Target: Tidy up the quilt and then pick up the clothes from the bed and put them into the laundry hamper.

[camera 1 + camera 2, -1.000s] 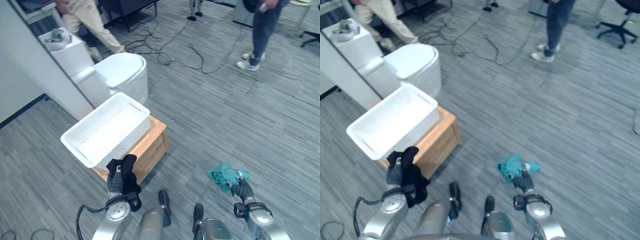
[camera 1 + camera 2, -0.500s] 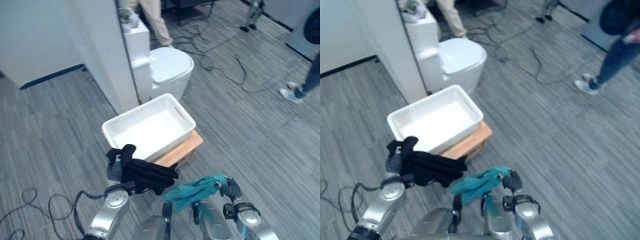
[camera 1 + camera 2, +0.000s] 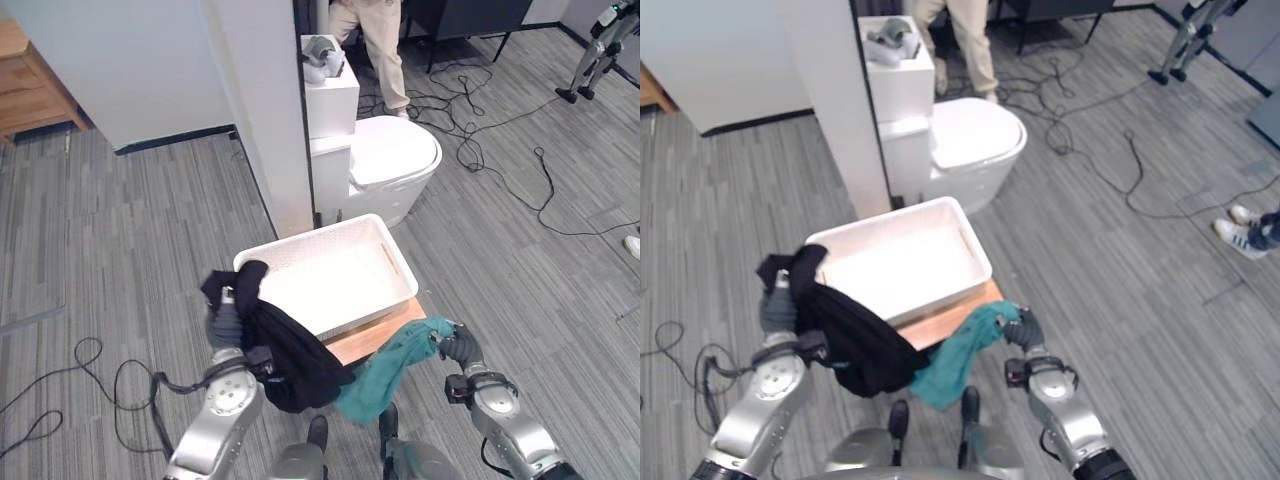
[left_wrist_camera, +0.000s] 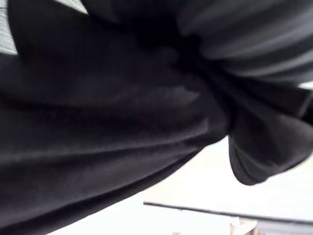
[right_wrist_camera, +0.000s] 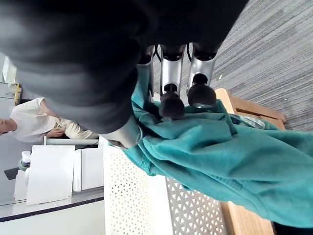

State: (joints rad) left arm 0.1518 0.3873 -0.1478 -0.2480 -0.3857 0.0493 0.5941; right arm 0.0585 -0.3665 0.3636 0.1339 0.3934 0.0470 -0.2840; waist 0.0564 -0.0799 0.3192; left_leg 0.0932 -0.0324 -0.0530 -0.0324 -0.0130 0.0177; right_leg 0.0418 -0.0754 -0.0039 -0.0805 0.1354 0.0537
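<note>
The grey striped floor (image 3: 120, 250) carries everything in view. A white partition wall (image 3: 255, 90) stands at its far side, with a white toilet (image 3: 385, 165) just beside the wall's end and a person in beige trousers (image 3: 372, 35) standing behind the toilet. Black cables (image 3: 480, 120) trail over the floor to the right of it.

The white laundry hamper (image 3: 330, 272), a perforated rectangular basket, sits on a low wooden stand (image 3: 375, 335) directly in front of the toilet; its inside shows no clothing.

A black garment (image 3: 285, 350) hangs from the left hand (image 3: 228, 325) at the hamper's near left corner, draping down below the rim outside the basket. The cloth lies over the fingers, and this hand is closed on it.

A teal garment (image 3: 390, 362) hangs from the right hand (image 3: 458, 347) at the stand's near right corner, outside the hamper. In the right wrist view the dark-tipped fingers (image 5: 172, 105) curl over the teal cloth and clasp it, with the hamper's perforated wall just beyond.
</note>
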